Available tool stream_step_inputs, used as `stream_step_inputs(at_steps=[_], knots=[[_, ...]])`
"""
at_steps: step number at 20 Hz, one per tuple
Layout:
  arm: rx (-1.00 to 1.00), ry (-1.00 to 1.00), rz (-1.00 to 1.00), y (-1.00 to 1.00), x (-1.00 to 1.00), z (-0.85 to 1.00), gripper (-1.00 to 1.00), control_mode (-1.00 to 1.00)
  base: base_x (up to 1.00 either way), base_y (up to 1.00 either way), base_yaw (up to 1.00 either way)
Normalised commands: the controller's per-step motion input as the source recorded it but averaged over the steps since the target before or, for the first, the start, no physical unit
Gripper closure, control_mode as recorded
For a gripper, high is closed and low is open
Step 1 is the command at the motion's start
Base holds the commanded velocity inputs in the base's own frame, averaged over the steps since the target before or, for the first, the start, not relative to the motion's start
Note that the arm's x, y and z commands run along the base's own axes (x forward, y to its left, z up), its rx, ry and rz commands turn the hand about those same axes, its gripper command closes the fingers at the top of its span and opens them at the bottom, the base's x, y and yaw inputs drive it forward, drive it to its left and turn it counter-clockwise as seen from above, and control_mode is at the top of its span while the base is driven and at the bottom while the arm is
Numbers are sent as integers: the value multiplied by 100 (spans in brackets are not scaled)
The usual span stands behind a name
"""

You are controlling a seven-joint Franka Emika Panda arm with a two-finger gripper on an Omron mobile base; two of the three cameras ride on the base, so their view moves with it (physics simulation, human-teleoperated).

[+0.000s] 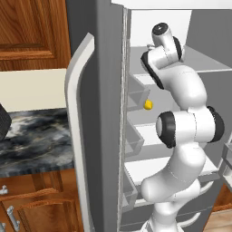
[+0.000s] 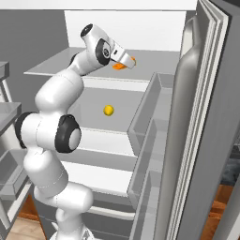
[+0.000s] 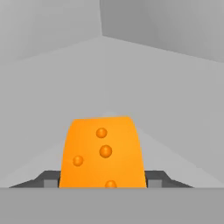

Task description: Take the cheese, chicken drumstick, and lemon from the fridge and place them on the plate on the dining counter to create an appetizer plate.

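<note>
**Now at the upper shelf: the jaws bracket the cheese**

Right now the white arm reaches deep into the tall grey fridge, whose door with its long curved pale-grey handle stands swung wide. The two-finger gripper is at the upper translucent shelf, and the small bright orange wedge of cheese sits right between its dark fingertips, one on each flank of the block. The same orange shows at the gripper's tip in the right base view. The jaws stand close against the wedge on both sides, but whether they already press on it I cannot tell: the contact lines fall at the bottom edge of the hand view.

One shelf lower, the small bright yellow roundish lemon rests alone, well apart from the gripper and untouched.

As a judgement, the step in hand is the first pick, the cheese, with the lemon and the drumstick to follow, so the task looks to be near its start. The next move calls for a firm squeeze on the wedge's sloped flanks, then a small lift clear of the shelf and a straight withdrawal out through the opening, keeping the elbow away from the door bins on the way. A tapered block may squirt out of the jaws if they close off centre, so the lift should wait for a settled grip.
</note>
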Motion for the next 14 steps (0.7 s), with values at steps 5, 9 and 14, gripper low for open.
stream_step_inputs(at_steps=[5,9,14], knots=[[0,0,-2,-1,-2,-11,100,-100,0,0,0],[0,-2,2,0,-85,-59,100,-100,0,0,0],[0,-11,13,1,-100,-57,100,-100,0,0,0]])
